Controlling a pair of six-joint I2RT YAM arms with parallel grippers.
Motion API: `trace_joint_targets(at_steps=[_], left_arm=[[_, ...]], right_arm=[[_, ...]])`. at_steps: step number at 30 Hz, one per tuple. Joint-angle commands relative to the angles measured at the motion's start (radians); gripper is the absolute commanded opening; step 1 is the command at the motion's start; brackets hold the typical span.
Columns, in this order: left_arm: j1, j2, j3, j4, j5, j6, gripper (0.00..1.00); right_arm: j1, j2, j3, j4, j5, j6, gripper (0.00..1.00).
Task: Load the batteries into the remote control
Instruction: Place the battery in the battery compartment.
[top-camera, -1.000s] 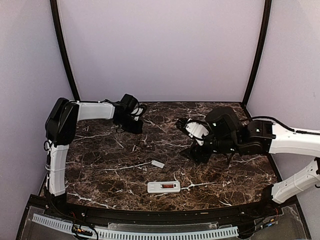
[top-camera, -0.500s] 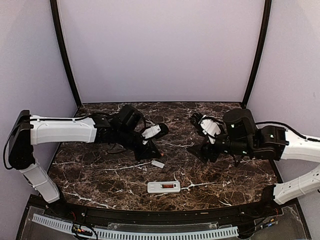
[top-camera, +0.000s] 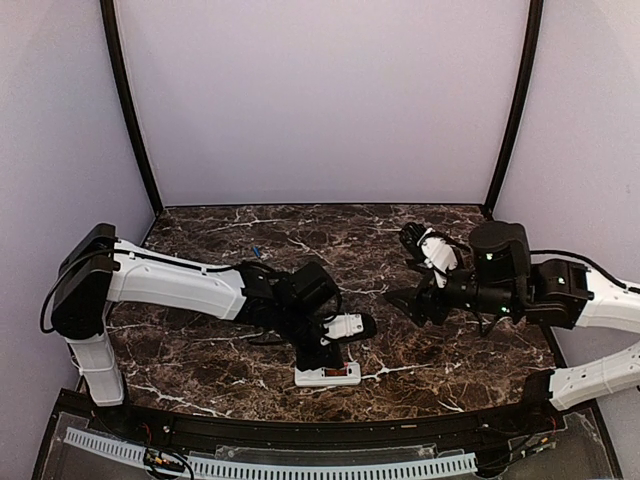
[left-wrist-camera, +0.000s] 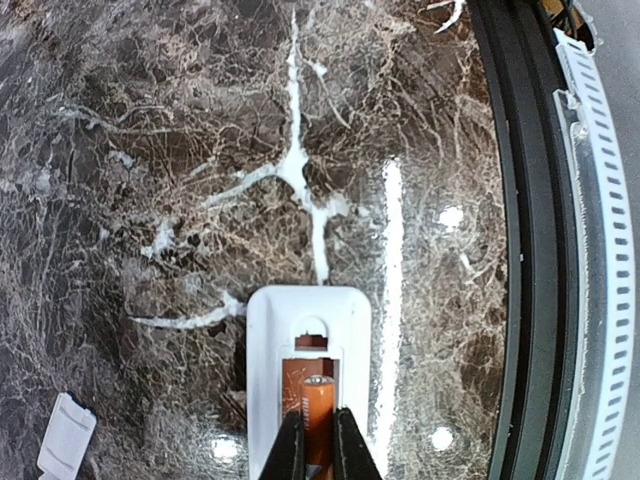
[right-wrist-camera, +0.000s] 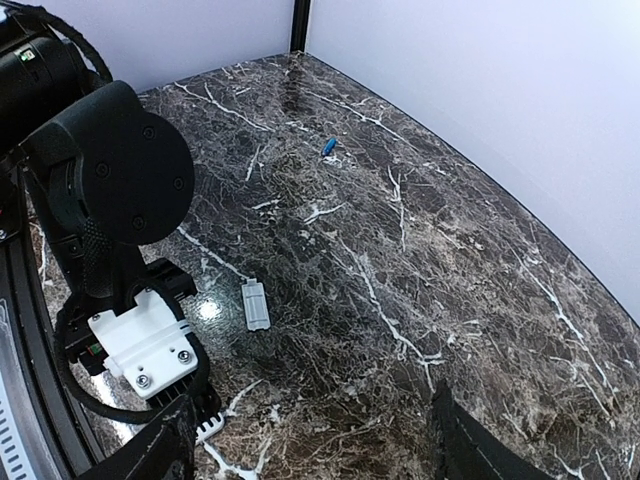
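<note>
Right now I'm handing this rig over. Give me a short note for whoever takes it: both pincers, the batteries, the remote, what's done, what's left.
Left pincer: shut on the orange-red battery, holding it at the open compartment of the remote, at the front of the table.
Right pincer: open, empty, above the table's right side.
Bluish battery: loose, toward the far left.
Small white piece, likely the cover: loose near the remote.
Done: no cell in yet. Left: the orange-red cell and the bluish cell.
</note>
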Motion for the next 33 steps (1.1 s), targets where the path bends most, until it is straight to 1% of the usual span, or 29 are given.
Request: trace_joint_targets(at_steps=[1, 5, 10, 16, 22, 25, 28, 30, 33], left_arm=[[-0.025, 0.008, 0.014, -0.024, -0.07, -0.017, 0.0], [-0.028, 0.023, 0.0, 0.011, -0.112, -0.027, 0.0], [-0.034, 0.043, -0.002, 0.011, -0.1, -0.031, 0.0], [-0.049, 0.058, 0.0, 0.004, -0.164, -0.019, 0.0], [-0.051, 0.066, -0.005, 0.004, -0.157, -0.019, 0.0], [-0.05, 0.067, -0.013, 0.0, -0.154, -0.013, 0.05], [-0.051, 0.067, -0.01, -0.014, -0.159, -0.009, 0.16], [-0.051, 0.067, -0.005, -0.013, -0.163, -0.009, 0.21], [-0.05, 0.065, -0.004, -0.001, -0.162, -0.011, 0.24]], right_arm=[[-0.005, -0.028, -0.039, 0.042, 0.001, 0.016, 0.76], [-0.006, -0.031, -0.046, 0.049, -0.026, 0.016, 0.76], [-0.006, -0.031, -0.052, 0.043, -0.032, 0.016, 0.76], [-0.005, -0.036, -0.058, 0.054, -0.045, 0.016, 0.77], [-0.005, -0.034, -0.059, 0.054, -0.047, 0.016, 0.77], [-0.005, -0.039, -0.062, 0.054, -0.046, 0.016, 0.77], [-0.006, -0.043, -0.061, 0.054, -0.047, 0.016, 0.77], [-0.006, -0.046, -0.061, 0.054, -0.049, 0.016, 0.78], [-0.005, -0.045, -0.059, 0.053, -0.051, 0.016, 0.77]])
